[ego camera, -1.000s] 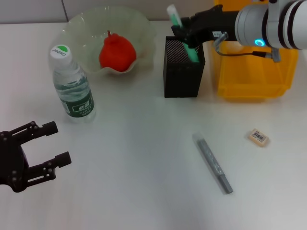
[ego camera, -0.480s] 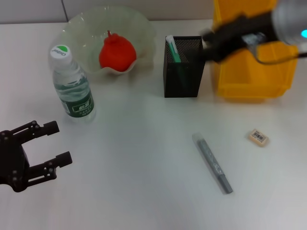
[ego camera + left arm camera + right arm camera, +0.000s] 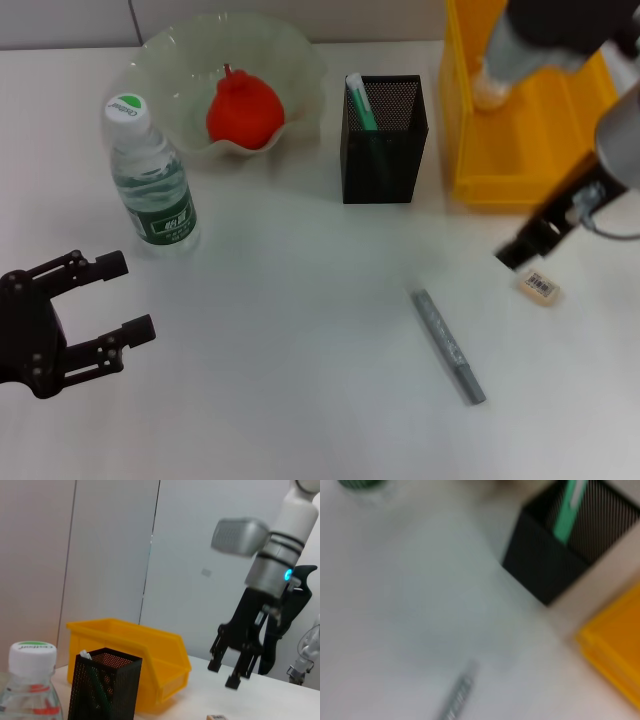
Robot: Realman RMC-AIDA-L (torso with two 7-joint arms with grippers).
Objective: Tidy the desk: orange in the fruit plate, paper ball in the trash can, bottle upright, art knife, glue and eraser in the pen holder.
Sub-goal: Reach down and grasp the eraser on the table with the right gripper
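Observation:
The orange [image 3: 240,108] lies in the fruit plate [image 3: 300,62]. The bottle [image 3: 150,180] stands upright in front of the plate. The glue [image 3: 362,103] stands in the pen holder [image 3: 383,150], white tip up. The art knife [image 3: 450,347] and the eraser [image 3: 538,286] lie on the desk. My right gripper [image 3: 520,250] is moving toward the eraser, still well above the desk, open and empty; the left wrist view shows it too [image 3: 224,674]. A pale lump [image 3: 490,88], perhaps the paper ball, lies in the trash can [image 3: 520,160]. My left gripper [image 3: 128,297] is open at the near left.
The white desk stretches between the bottle and the art knife. The trash can stands directly right of the pen holder. My right arm [image 3: 550,30] crosses over the trash can. The right wrist view shows the pen holder [image 3: 555,560] and the art knife [image 3: 457,695].
My right gripper let go of the glue, which dropped into the pen holder. It then swung right and toward the front, toward the eraser. My left arm has not moved.

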